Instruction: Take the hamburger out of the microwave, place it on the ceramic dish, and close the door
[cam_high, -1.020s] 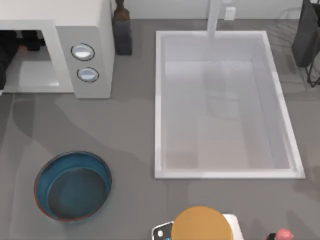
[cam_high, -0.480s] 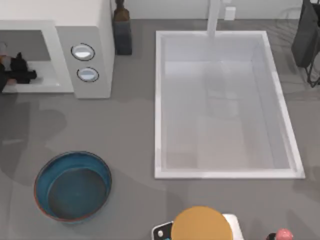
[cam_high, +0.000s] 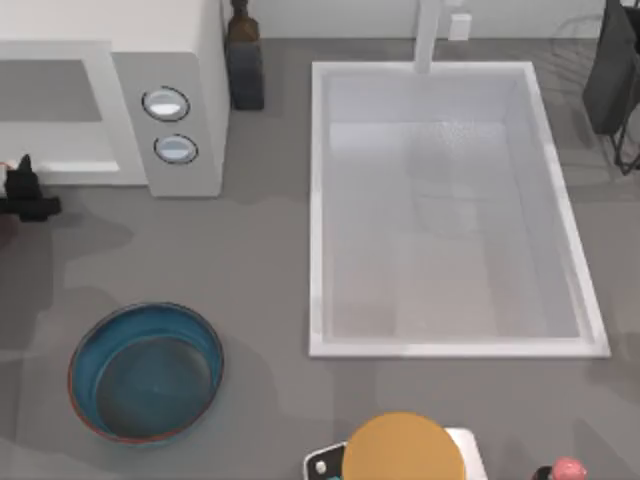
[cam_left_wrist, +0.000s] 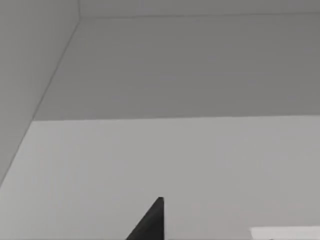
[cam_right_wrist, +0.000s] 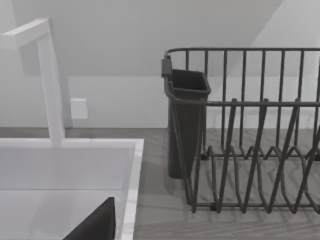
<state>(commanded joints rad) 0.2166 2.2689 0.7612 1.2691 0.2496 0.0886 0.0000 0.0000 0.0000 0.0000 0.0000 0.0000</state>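
One left claw (cam_high: 28, 192), now outside the microwave (cam_high: 170, 90).

white microwave (cam_high: 150, 60), blue ceramic dish (cam_high: 90, 345)

A large white rectangular sink basin (cam_high: 450, 210) sat right of centre; a dark wire dish rack (cam_right_wrist: 250, 145) stood just beside it.

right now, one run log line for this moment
left gripper: at microwave mouth, table's left edge | ceramic dish: empty | right arm: parked by sink
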